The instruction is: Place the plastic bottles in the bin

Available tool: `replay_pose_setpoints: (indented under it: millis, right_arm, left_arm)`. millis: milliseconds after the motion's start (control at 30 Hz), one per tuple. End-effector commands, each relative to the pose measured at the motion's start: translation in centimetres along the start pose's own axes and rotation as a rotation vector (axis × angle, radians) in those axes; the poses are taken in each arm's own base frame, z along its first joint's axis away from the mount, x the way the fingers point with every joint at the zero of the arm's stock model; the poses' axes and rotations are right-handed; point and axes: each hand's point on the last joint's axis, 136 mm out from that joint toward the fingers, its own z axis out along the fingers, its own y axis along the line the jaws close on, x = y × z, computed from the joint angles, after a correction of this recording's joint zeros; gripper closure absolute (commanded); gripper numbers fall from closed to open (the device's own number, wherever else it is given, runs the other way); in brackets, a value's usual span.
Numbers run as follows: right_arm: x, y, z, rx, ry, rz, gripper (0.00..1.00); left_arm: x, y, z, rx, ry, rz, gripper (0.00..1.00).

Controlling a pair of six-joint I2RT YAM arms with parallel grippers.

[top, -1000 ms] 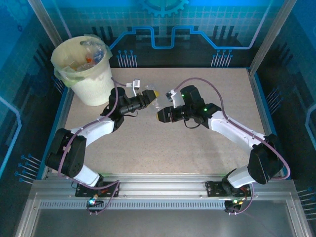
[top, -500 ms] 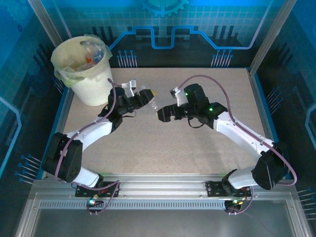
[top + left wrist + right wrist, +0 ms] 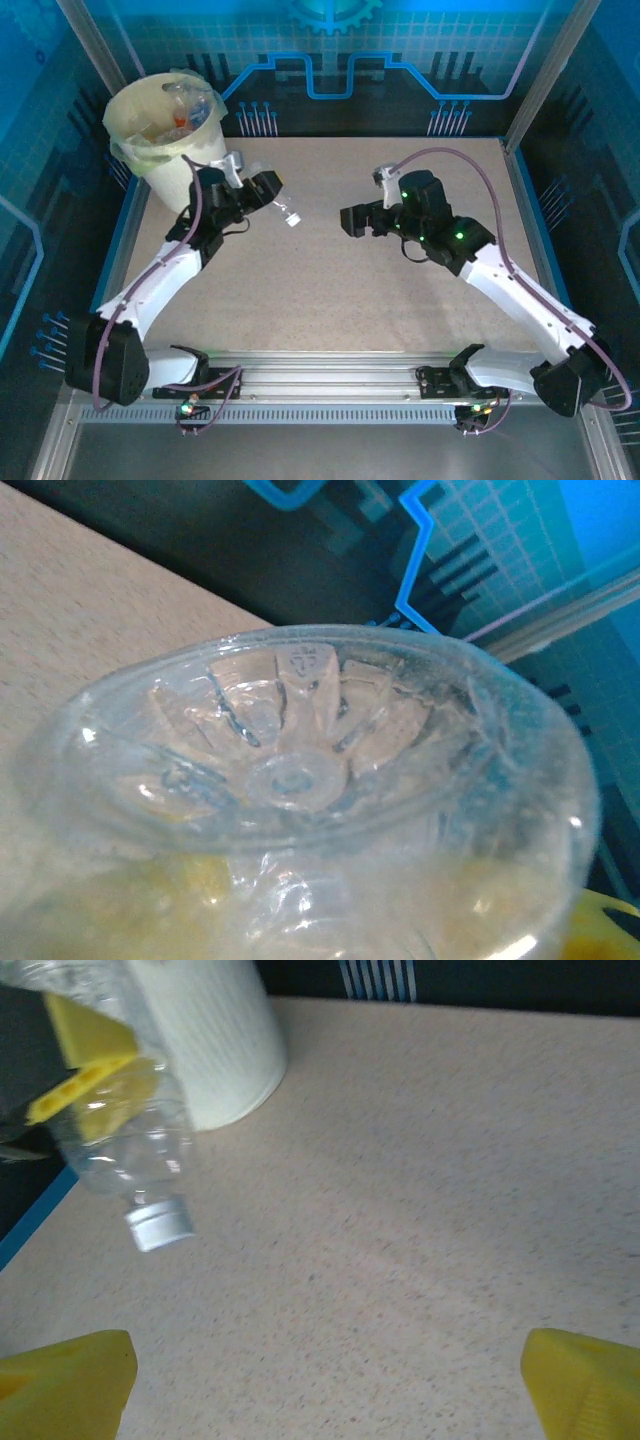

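A clear plastic bottle (image 3: 283, 210) with a white cap (image 3: 291, 219) hangs above the table, and my left gripper (image 3: 268, 190) is shut on its body. Its ribbed base (image 3: 295, 778) sits close in front of the left wrist camera. In the right wrist view the same bottle (image 3: 128, 1145) is tilted cap-down beside the bin's white wall (image 3: 215, 1040). The bin (image 3: 185, 180) stands at the far left, just behind my left gripper, with several bottles (image 3: 185, 105) inside. My right gripper (image 3: 350, 220) is open and empty, right of the bottle, its yellow fingertips (image 3: 65, 1380) wide apart.
The speckled tabletop (image 3: 330, 300) stretches between the two arms. A blue raised edge (image 3: 125, 235) borders the table's left side next to the bin. Metal frame posts (image 3: 545, 75) stand at the back corners.
My right gripper opened, let go of the bottle and drew back to the right. The left arm carried the bottle left, toward the bin.
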Motion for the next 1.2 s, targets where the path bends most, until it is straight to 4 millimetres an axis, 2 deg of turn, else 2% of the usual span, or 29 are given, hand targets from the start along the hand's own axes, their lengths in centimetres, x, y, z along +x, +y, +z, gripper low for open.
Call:
replay_pose_setpoints:
  millis: [0, 233, 567, 767, 867, 1033, 1167]
  right_arm:
    - [-1.0, -2.6, -0.9, 0.136, -0.097, 0.040, 0.00]
    - [-1.4, -5.0, -1.9, 0.230, -0.157, 0.089, 0.00]
    - [-1.8, -5.4, -1.6, 0.247, -0.152, 0.103, 0.00]
    - [-1.6, -5.6, -2.0, 0.252, -0.146, 0.101, 0.00]
    - [-1.1, -5.7, -2.1, 0.255, -0.139, 0.104, 0.00]
    - [-0.6, -5.9, -2.3, 0.259, -0.129, 0.112, 0.00]
    - [-0.6, -6.0, -2.7, 0.265, -0.125, 0.110, 0.00]
  left_arm:
    - [-3.6, -0.3, -3.4, -0.086, -0.081, 0.085, 0.48]
    - [-10.5, -0.1, -10.3, -0.268, -0.290, 0.195, 0.47]
    - [-18.1, 0.6, -14.8, -0.477, -0.471, 0.312, 0.48]
    - [-23.0, 0.9, -16.0, -0.505, -0.545, 0.315, 0.48]
    - [-25.4, 1.9, -15.8, -0.537, -0.566, 0.312, 0.48]
    - [-29.4, 4.2, -14.4, -0.532, -0.604, 0.271, 0.47]
    - [-31.8, 5.9, -12.8, -0.483, -0.608, 0.222, 0.46]
